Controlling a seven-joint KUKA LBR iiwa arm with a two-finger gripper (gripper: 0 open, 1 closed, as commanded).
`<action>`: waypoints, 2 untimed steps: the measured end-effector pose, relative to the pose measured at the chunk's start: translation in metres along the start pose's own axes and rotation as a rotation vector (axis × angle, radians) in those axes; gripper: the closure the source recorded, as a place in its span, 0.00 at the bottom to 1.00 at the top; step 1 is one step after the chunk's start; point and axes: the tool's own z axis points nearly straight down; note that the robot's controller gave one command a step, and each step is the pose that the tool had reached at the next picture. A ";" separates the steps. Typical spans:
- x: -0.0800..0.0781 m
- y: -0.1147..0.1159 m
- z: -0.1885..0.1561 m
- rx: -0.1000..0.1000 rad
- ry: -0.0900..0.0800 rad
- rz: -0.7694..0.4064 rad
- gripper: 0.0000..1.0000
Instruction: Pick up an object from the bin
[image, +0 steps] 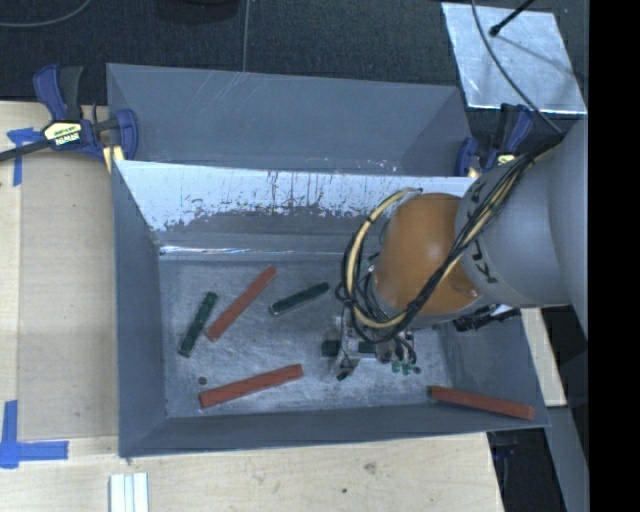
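My gripper (348, 366) is down near the bin floor, right of the middle, its body mostly hidden under the orange wrist cover. A small dark green piece (330, 348) lies right by its fingertips, partly hidden. A dark green stick (299, 297) lies just up and left of the gripper. Left of the fingertips, near the front wall, a long red-brown stick (250, 386) lies flat. I cannot make out anything held between the fingers.
Another red-brown stick (241, 302) lies slanted left of centre, with a dark green stick (197, 323) further left. A third red-brown stick (482, 402) rests along the front right wall. The arm covers the bin's right side.
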 end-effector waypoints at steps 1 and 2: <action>0.017 0.009 -0.115 -0.001 -0.006 0.003 1.00; -0.003 -0.034 -0.192 0.002 -0.008 -0.095 1.00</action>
